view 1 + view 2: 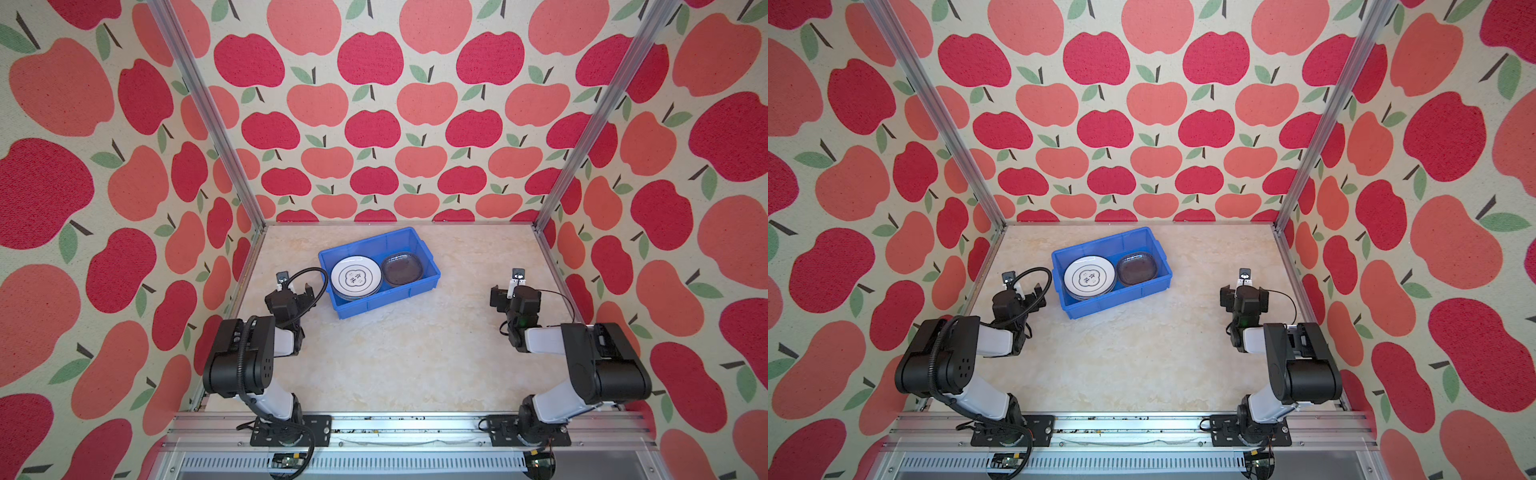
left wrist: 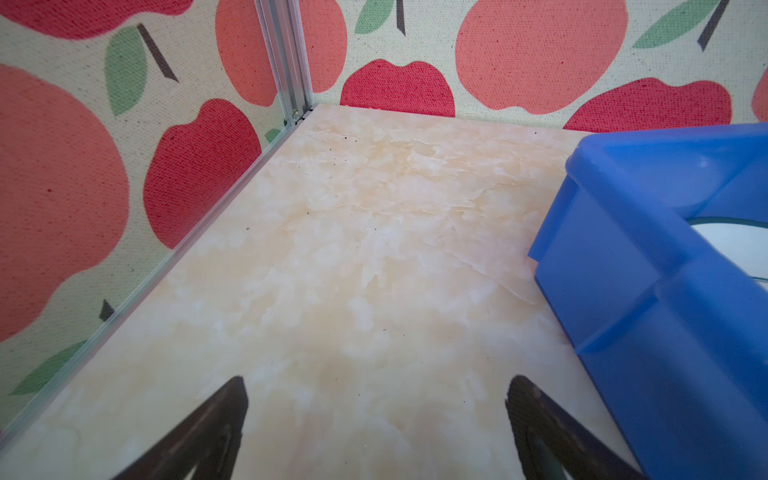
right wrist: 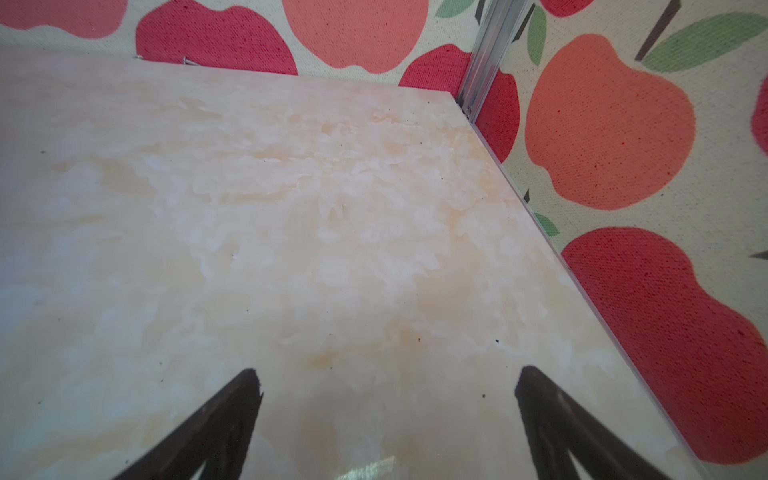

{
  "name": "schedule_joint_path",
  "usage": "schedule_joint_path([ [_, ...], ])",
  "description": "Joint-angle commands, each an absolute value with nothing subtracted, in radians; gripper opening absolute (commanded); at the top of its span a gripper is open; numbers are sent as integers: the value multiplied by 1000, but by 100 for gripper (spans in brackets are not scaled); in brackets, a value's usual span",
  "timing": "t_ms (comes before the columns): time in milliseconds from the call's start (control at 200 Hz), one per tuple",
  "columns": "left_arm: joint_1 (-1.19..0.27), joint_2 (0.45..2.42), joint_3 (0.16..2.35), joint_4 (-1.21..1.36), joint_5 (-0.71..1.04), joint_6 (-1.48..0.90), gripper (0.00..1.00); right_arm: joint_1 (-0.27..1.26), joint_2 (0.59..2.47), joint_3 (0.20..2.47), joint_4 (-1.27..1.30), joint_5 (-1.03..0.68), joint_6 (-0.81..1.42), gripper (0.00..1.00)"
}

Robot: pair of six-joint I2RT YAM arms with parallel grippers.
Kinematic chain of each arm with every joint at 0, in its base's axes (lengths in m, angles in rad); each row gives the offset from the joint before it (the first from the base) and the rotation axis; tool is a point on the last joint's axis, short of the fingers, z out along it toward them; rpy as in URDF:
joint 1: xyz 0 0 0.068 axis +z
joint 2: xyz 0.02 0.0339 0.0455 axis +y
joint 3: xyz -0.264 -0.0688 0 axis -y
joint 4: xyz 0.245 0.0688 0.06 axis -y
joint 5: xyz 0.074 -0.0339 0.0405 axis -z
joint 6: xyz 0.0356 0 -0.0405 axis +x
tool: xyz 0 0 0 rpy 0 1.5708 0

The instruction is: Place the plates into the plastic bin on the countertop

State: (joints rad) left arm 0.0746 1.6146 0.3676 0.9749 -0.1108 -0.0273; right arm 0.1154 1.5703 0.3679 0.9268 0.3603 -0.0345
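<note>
The plates [image 1: 356, 277] lie inside the plastic bin [image 1: 374, 300]. The left gripper [image 2: 378, 386], wide and empty, sits just beside the bin's short end. The right gripper [image 3: 386, 374], equally wide and empty, is well apart from it.

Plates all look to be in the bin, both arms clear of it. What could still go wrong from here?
1. The left end effector, open and empty, sits close beside the blue bin. A swing inward could shove the bin.
2. The white plates appear stacked high, near the rim. A bump might slide them onto the glass plates beside them.
</note>
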Motion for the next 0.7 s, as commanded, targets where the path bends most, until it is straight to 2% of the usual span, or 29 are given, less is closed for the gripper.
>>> schedule_joint_path([
  [0, 72, 1613, 376, 977, -97, -12, 99, 109, 1582, 330, 1050, 340, -34, 100],
  [205, 72, 1614, 376, 979, -97, -11, 99, 115, 1604, 325, 1100, 293, -68, 100],
  [425, 72, 1614, 376, 979, -97, -11, 99, 102, 1597, 361, 1017, 248, -59, 100],
  [485, 72, 1614, 376, 978, -97, -12, 99, 85, 1596, 377, 978, 201, -48, 100],
  [540, 72, 1614, 376, 979, -97, -11, 99, 62, 1591, 396, 932, 79, -54, 100],
  [695, 72, 1614, 376, 979, -97, -12, 99, 63, 1582, 363, 990, 51, -74, 100],
])
